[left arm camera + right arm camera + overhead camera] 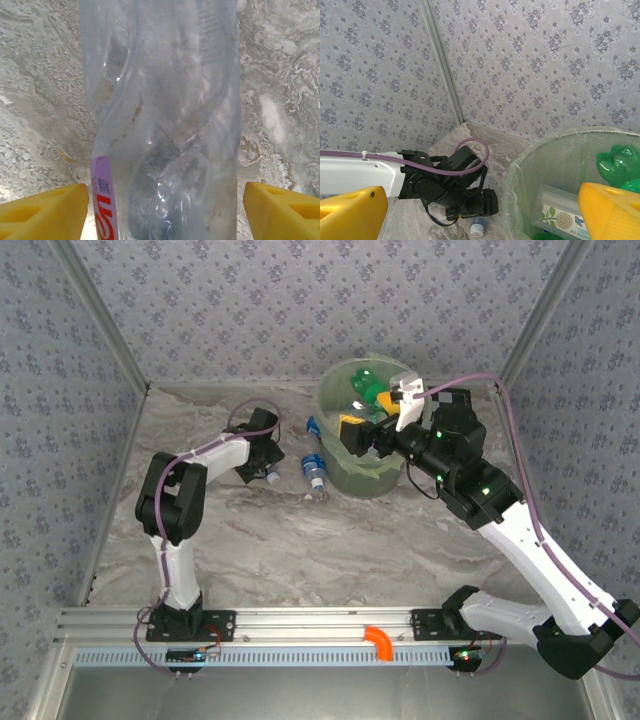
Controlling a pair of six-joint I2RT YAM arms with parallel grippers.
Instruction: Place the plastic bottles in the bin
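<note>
The left hand point(165, 210) is lowered over a clear bottle point(160, 100) lying on the marbled surface point(40, 100), its yellow fingers point(45, 210) spread to either side of the bottle's body. A sliver of surface shows between the right-side finger and the plastic, while on the other side I cannot tell whether the finger touches. From above, this hand point(262, 465) sits left of the bin point(330, 380), well apart from it. The right hand point(377, 422) hangs above the bin with its fingers point(352, 212) spread wide and nothing between them. Below it, the bin point(520, 170) holds green bottles point(365, 390) and a labelled clear one point(560, 212). Two more blue-labelled bottles lie on the surface just beside the bin's left wall, one point(315, 472) nearer the arms, the other point(312, 425) farther back.
</note>
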